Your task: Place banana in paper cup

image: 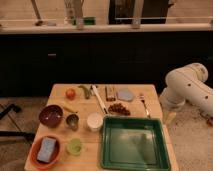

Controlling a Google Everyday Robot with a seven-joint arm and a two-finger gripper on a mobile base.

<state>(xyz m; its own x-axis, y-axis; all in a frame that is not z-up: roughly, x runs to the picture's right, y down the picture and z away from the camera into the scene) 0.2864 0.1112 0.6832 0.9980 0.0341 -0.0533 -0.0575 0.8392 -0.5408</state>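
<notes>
— Where's the banana (69,108) from where you stand?

— On the wooden table (84,107), left half. It's a slim yellow thing lying flat, just behind the maroon bowl (51,115) and the small metal cup (72,120), with the orange-red fruit (70,93) and the green pods (86,91) further back.

— And the paper cup (94,121)?

— Upright, white, just right of the metal cup and close against the left rim of the big green tray (135,159). The banana is near it but apart from it, off to its back left (the metal cup sits roughly between the two). Not in the cup yet.

— The robot?

— Off to the right. Its fat white arm (192,82) bends in from the right edge of the room and drops toward the table's right side. The gripper (170,116) hangs well above table height there, beside the table edge and the tray's far corner, well away from banana and cup.

— Has it got anything?

— No. The claw is spread wide and holds nothing.

— What's at the near left?

— An orange bowl (35,159) with a blue sponge (47,149) in it, and a light green cup (75,146) beside that.
</notes>
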